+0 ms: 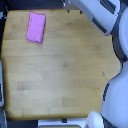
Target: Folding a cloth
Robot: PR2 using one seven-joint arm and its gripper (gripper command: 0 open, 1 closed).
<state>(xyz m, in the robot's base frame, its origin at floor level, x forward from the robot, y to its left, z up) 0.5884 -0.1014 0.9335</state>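
Observation:
The cloth (36,27) is a small pink-magenta piece lying flat on the wooden tabletop (60,65), near the far corner at the exterior view's left. Its outline is a narrow rectangle, slightly tilted. White and grey robot arm parts (97,12) reach in at the top of the exterior view's right, well away from the cloth. No gripper fingers show in this view.
A large white rounded robot body part (117,95) covers the table's edge at the exterior view's right. Another white part (93,120) sits at the bottom edge. Dark floor borders the table on the exterior view's left.

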